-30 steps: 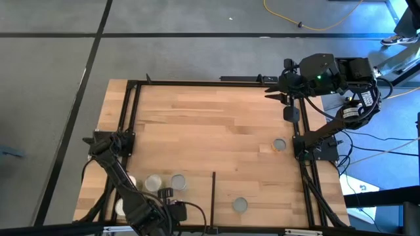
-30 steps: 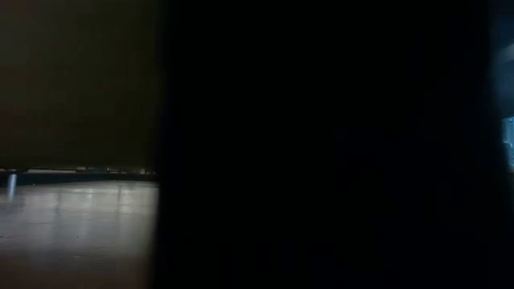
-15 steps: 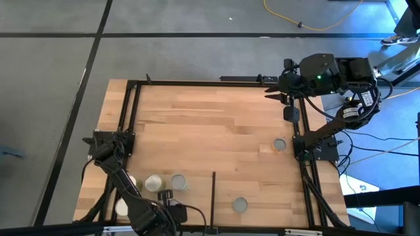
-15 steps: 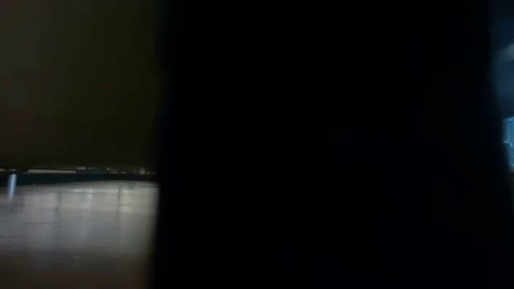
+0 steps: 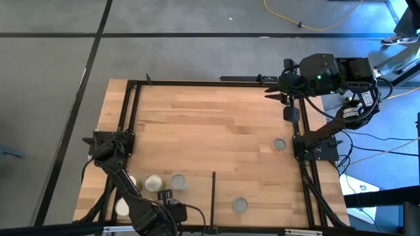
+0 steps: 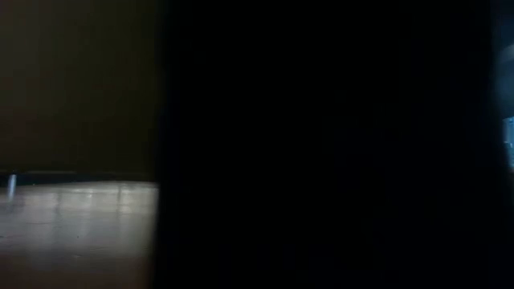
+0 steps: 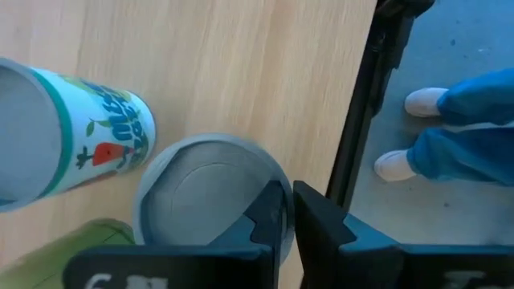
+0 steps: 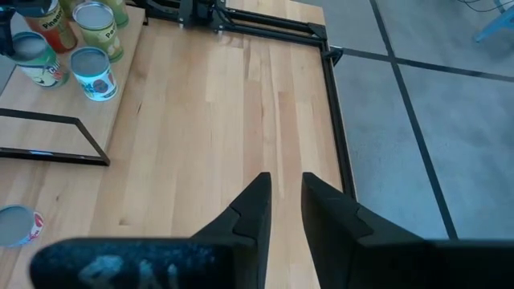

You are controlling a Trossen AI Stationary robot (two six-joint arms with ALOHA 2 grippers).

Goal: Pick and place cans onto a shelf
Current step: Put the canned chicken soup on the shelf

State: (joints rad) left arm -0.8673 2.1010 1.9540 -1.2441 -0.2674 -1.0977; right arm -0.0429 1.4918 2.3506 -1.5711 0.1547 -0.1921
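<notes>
High view: the counter (image 5: pixel 216 124) is pale wood planks framed by black rails, standing on a grey floor (image 5: pixel 197 52) crossed by dark lines, with a yellow cable (image 5: pixel 308 25) lying on it. The left pincer (image 5: pixel 163 195) is low at the near edge, just beside two cans (image 5: pixel 165 182); whether it grips one cannot be told here. A thin black divider (image 5: pixel 214 200) stands just beyond those cans. A third can (image 5: pixel 240 205) sits past the divider, and a fourth (image 5: pixel 279 145) is below the right pincer (image 5: pixel 287 98), which hangs over the far right rail, well apart from every can.

Low view: mostly dark; only a strip of pale floor (image 6: pixel 76 233) shows.

Left wrist view: the left fingers (image 7: pixel 309 221) stand nearly together, one at the rim of a grey-topped can (image 7: pixel 205 189); a white printed can (image 7: pixel 96 136) lies beside it. A person's blue trouser leg and white shoes (image 7: pixel 418 132) show beyond the rail.

Right wrist view: the right fingers (image 8: pixel 257 213) stand slightly apart over bare planks, holding nothing. Cans (image 8: pixel 84 52) cluster far off by the divider.
</notes>
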